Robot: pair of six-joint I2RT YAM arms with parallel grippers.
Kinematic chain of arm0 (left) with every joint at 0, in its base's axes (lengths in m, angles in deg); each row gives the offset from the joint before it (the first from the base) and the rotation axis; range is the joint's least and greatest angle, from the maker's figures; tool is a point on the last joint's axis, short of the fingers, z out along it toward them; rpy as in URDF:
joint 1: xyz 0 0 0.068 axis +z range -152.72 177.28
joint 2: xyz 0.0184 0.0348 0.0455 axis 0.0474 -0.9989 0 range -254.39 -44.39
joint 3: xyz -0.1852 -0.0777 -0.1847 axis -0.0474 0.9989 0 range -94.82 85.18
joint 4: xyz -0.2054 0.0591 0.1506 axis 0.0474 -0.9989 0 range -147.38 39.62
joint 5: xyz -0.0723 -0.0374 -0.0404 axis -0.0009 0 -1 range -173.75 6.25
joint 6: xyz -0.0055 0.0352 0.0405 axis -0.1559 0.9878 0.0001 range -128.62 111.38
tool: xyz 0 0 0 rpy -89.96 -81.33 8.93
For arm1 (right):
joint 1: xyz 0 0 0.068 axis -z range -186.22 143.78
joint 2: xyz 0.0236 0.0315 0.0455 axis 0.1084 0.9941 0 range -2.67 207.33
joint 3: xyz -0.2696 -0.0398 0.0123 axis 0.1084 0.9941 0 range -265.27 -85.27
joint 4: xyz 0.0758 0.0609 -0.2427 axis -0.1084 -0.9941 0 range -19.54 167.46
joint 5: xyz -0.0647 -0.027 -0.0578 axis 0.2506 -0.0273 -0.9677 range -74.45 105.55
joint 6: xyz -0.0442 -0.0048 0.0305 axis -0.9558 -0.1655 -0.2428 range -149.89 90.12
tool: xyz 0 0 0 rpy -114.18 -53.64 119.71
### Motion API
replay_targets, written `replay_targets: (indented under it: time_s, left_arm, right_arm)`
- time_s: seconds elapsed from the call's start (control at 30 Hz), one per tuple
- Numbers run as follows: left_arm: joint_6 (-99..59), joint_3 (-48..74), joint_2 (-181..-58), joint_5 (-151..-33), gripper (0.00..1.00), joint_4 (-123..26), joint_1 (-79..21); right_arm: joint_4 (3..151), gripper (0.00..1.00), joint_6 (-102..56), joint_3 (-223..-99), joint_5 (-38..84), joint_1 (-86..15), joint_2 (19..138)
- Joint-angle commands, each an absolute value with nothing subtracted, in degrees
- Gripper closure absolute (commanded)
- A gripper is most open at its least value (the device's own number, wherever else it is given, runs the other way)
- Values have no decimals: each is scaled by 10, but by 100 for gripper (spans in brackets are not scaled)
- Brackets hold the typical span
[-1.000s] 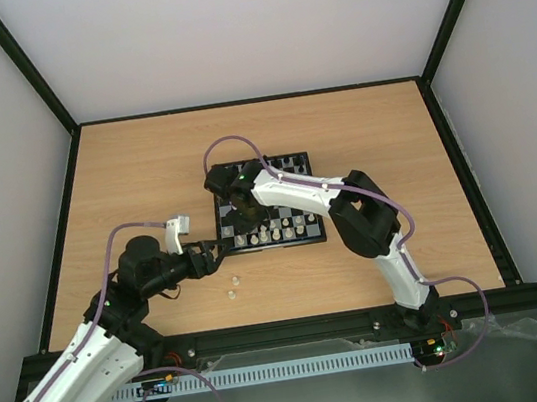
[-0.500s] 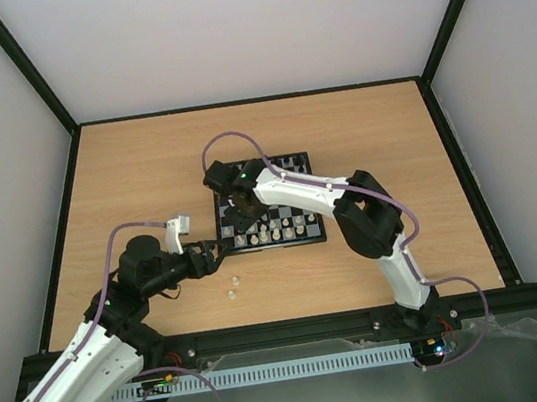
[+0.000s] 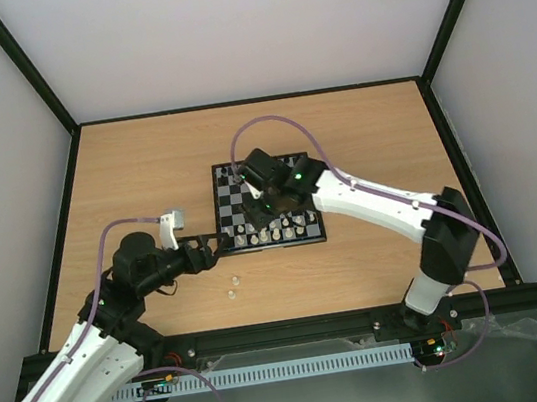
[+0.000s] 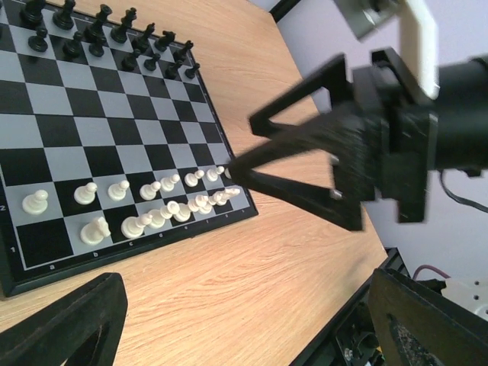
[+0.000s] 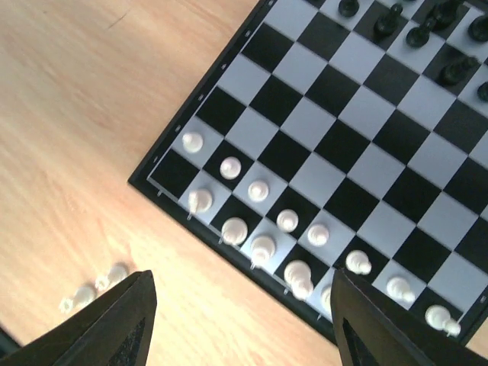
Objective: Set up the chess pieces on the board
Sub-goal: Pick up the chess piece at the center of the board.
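Status: mostly complete. Your board (image 3: 230, 195) lies near the middle of the table (image 3: 133, 171). The black pieces (image 4: 91, 34) fill its two far rows. The white pieces (image 4: 156, 212) stand in the two near rows, small men in front and taller ones along the edge.

Defect noted: the near-left corner square is bare in both wrist views. Toward the other end of those rows the men crowd together, and I cannot count them or confirm that each has its own square.

Outstanding: the loose white pieces (image 5: 93, 288), two as far as I can tell, lie on the wood just off that same corner, apart from the board. In my judgement these are what you have left to place, one of them likely for the bare corner.

Your right pincer (image 5: 241, 305) hangs over the white rows, fingers partly open with nothing between them. Your left pincer (image 4: 248, 305) sits at the board's near-left corner, spread wide and likewise empty. Neither touches a piece.

Caution: the loose pair is tiny and close together, so taking one may knock the other.
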State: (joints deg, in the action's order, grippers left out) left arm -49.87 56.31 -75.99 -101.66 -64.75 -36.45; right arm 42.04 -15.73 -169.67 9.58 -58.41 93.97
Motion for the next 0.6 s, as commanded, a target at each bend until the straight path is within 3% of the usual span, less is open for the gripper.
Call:
replay_targets:
  time_s: [0.0,0.17,0.33,0.57]
  left_arm:
    - [-491,543,-757,-995,10,-673,-361]
    - [-500,542,-730,-961,1,-693,-360]
    - [-508,539,-692,-946,1,-717,-360]
    - [-517,531,-632,-931,0,-747,-360]
  right_arm:
    - [441,36,-140,-1622,141,-600,879]
    - [456,32,-120,-1559,120,-656,861]
    - [481,1,-96,-1530,111,-702,863]
    - [511,0,-77,-1542,96,-743,927]
